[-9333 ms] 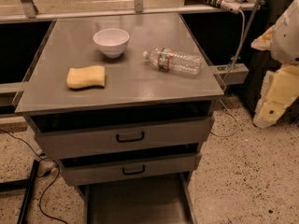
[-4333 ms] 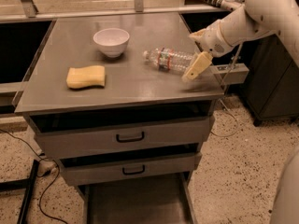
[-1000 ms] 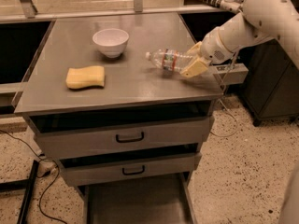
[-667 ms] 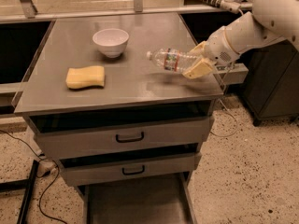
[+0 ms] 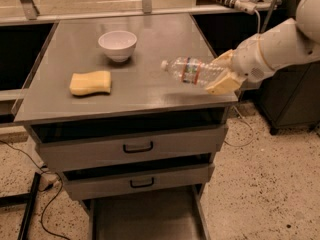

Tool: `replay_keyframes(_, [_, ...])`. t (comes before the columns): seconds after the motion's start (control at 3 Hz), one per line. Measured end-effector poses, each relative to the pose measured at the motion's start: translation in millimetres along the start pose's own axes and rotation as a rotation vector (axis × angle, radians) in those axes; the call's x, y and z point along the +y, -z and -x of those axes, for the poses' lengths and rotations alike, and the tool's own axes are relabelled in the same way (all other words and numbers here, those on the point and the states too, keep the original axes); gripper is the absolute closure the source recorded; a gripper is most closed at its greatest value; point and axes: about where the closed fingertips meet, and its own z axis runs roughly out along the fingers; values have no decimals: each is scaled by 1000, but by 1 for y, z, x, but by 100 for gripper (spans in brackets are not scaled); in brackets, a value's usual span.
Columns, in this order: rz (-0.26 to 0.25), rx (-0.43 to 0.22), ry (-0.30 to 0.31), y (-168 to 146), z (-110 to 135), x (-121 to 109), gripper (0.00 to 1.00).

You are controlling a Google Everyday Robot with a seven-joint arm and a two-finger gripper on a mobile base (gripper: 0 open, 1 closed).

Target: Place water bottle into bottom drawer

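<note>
The water bottle (image 5: 192,71) is a clear crinkled bottle with a white cap and a red, green and white label. It lies sideways in the air just above the right side of the grey cabinet top (image 5: 125,79), cap pointing left. My gripper (image 5: 222,74) comes in from the right and is shut on the bottle's base end. The bottom drawer (image 5: 145,216) is pulled out at the foot of the cabinet, a dark flat tray with thin grey side walls. It lies below and left of the bottle.
A white bowl (image 5: 117,45) and a yellow sponge (image 5: 90,82) sit on the cabinet top. Two grey drawer fronts with black handles (image 5: 138,147) stand slightly ajar. Cables lie on the speckled floor at left. A dark cabinet stands at right.
My gripper closed on the bottle and lifted it off the cabinet top. The bottle has moved slightly right and toward the front with the gripper.
</note>
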Motion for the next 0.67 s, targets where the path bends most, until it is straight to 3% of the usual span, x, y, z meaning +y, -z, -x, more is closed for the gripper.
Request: replay_keyframes(0.67, [-87, 103, -17, 25, -36, 76, 100])
